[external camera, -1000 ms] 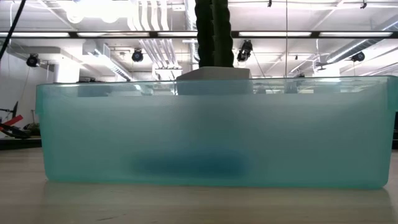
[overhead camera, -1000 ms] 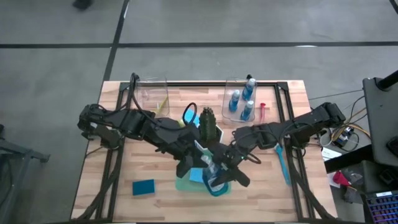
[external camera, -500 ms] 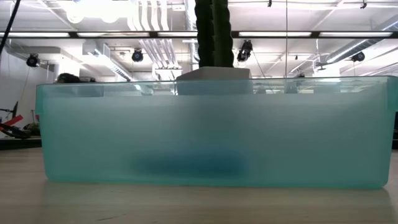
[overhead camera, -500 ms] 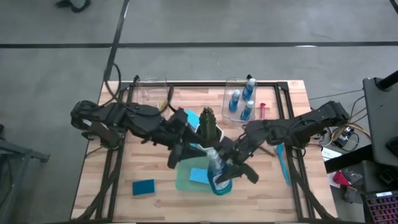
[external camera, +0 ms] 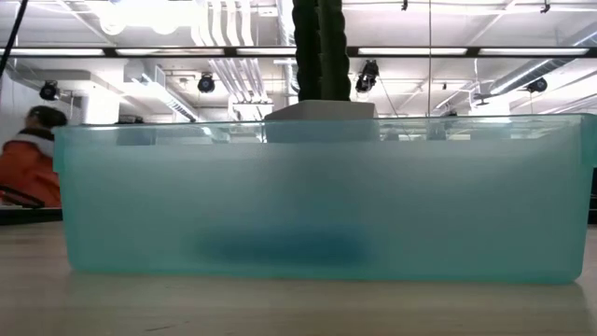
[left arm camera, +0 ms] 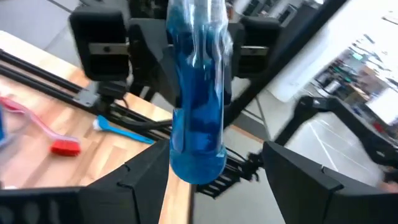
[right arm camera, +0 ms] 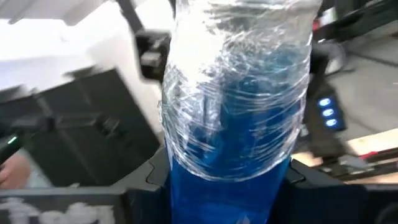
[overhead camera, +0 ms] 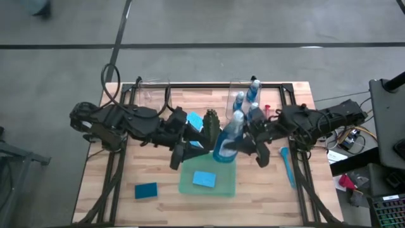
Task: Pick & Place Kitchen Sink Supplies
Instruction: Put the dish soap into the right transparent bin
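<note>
A clear bottle of blue liquid [overhead camera: 226,138] hangs above the table centre, over the far edge of the green tray [overhead camera: 187,185], clamped between the fingers of the right gripper [overhead camera: 243,143], which reaches in from three o'clock. The left gripper [overhead camera: 180,151], at nine o'clock of the bottle, stands wide apart and empty. A blue sponge [overhead camera: 204,179] lies in the tray; another sponge [overhead camera: 146,190] rests at seven o'clock on the table [overhead camera: 101,190].
</note>
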Robot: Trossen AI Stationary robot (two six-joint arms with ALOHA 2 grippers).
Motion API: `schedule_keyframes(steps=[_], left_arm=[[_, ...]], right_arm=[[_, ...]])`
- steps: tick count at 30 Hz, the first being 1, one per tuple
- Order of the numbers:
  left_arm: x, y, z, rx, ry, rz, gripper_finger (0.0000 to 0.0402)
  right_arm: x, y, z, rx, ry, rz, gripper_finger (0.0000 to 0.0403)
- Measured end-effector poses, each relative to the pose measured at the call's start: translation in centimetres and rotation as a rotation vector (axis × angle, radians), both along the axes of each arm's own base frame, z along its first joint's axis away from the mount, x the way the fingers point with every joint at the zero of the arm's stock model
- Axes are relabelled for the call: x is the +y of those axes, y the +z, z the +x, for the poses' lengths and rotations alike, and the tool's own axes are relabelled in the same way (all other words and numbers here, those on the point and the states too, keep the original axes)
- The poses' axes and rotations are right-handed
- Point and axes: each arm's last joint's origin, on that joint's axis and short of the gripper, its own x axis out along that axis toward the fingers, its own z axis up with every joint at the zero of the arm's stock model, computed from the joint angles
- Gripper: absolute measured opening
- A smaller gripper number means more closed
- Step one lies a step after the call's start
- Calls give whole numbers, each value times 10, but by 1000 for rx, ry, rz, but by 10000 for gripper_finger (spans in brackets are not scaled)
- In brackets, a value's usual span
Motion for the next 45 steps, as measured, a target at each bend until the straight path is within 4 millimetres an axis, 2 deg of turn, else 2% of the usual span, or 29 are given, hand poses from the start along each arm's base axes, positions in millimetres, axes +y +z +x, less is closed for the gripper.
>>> schedule_keyframes(steps=[5,13,22,28,32,39,45], left_arm=[[2,0,3,-14,86,24,248],[2,1,4,-38,90,24,248],[-1,-5,12,-17,72,30,248],[-3,-9,14,3,41,19,245],[-4,-9,14,2,-3,9,217],[-3,-10,11,27,-18,6,128],[-5,-12,10,58,-102,3,127]], right_arm=[[-2,1,0,-12,-62,13,139],[2,5,12,-106,-62,57,139],[0,9,29,-117,-105,33,139],[3,4,45,-87,-106,42,139],[5,5,49,-100,-100,47,139],[5,8,48,-106,-80,9,149],[3,9,39,-47,-37,39,198]])
